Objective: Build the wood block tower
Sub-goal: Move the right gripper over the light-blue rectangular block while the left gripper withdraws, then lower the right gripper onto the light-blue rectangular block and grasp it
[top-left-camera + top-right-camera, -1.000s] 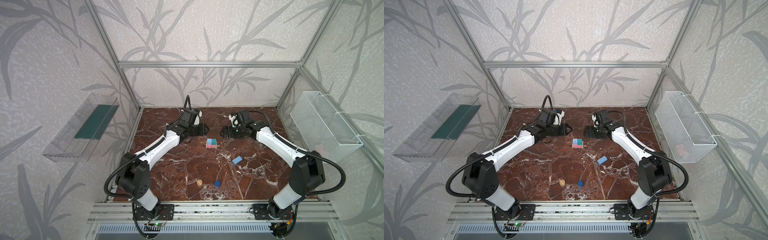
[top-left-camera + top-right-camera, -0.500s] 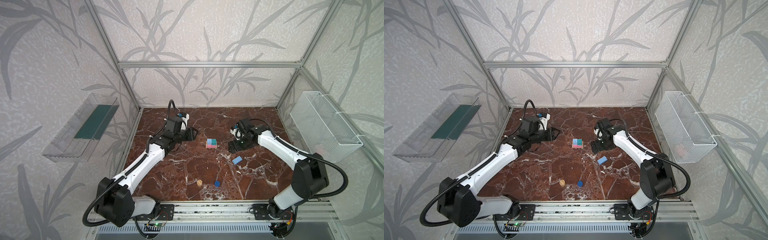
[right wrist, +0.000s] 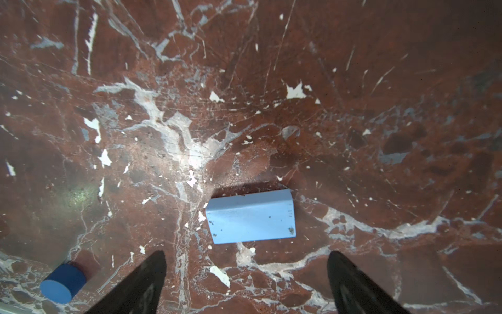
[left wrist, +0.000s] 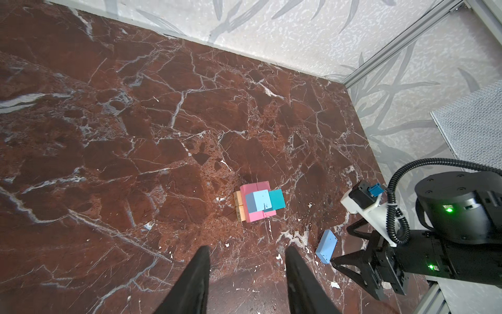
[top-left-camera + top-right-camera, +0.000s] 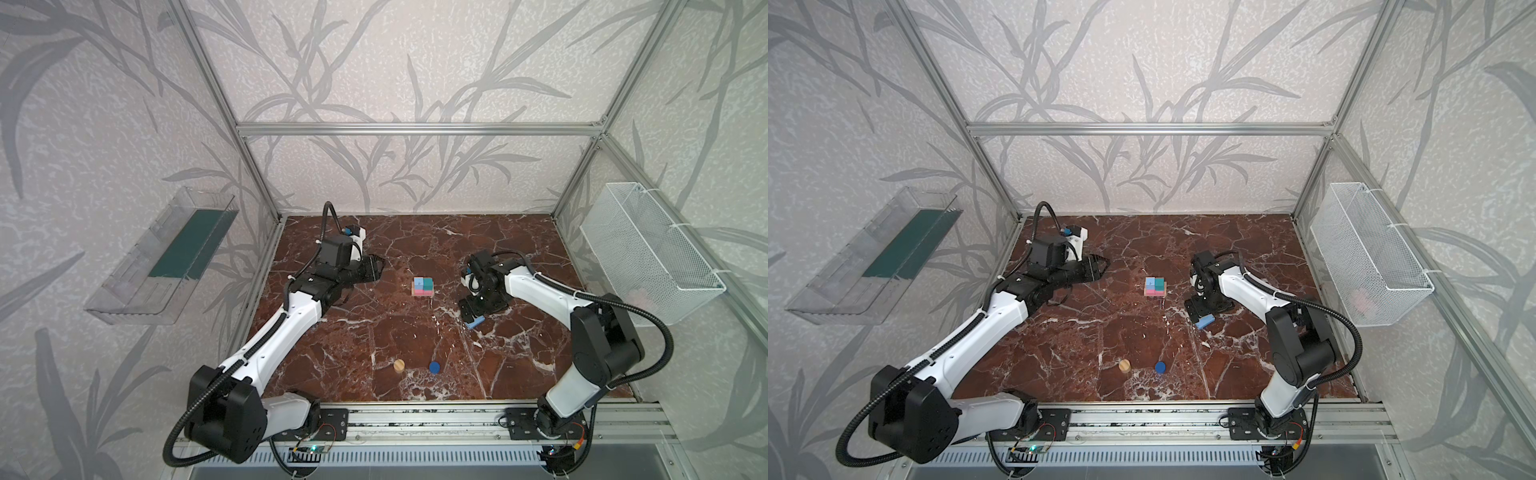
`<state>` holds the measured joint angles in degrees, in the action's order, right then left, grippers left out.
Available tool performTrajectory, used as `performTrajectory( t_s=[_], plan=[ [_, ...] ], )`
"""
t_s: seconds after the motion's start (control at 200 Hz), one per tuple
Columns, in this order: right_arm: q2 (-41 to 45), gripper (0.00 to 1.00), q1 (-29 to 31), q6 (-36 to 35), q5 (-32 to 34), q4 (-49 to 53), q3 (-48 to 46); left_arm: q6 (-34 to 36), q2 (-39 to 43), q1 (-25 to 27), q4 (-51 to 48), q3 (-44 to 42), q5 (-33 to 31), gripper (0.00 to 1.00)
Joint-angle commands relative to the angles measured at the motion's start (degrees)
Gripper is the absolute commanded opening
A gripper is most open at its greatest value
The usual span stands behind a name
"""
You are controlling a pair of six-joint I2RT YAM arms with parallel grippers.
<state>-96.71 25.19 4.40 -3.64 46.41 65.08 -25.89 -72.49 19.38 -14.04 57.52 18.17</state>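
Table (image 5: 415,332): red-brown marble; every task piece sits on it.
Right arm: by far the nearer to the loose block (image 3: 251,217). Right gripper (image 3: 245,252) hangs low just over it, jaws spread wide, nothing in them.
Left arm: off to the left of the tower (image 5: 423,286), well apart from the loose block. Left gripper (image 4: 247,250) is part open and empty, pointing toward the tower.
Tower: mid-table, between the two grippers, touched by neither. Tan bars (image 4: 238,202) lowest, pink bars (image 4: 255,216) on them, light blue block (image 4: 258,201) and teal cube (image 4: 277,199) side by side on top.
Loose block: flat on the table, right of the tower and nearer the front. In the right wrist view it lies just ahead of the fingertips, inside the span between them. Its long axis runs finger to finger, slightly skewed. My read: closing as-is would pinch it end to end, and the gap looks wide enough. A wrist turn would take the short side instead.
Cylinders: tan cylinder (image 5: 399,365) and dark blue cylinder (image 5: 434,366) near the front edge, near each other but apart, well clear of both grippers. Probably last to go.
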Motion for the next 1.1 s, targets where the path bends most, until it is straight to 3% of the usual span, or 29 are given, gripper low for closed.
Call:
performTrajectory(
  t_s=[0.0,0.55,1.095],
  plan=[
    [-0.76,0.93,0.21,-0.87,0.96,-0.92,-0.66,0.23,0.17,-0.31,1.47,-0.64,0.81,0.45],
    [-6.88,0.94,0.21,-1.77,3.11,-3.32,0.01,0.14,-1.7,-0.44,1.91,-0.04,1.42,0.45],
    [-5.14,0.91,1.99,2.0,2.01,-4.4,-2.23,-0.09,-1.98,-0.48,2.63,-0.36,2.09,0.45]
  ],
)
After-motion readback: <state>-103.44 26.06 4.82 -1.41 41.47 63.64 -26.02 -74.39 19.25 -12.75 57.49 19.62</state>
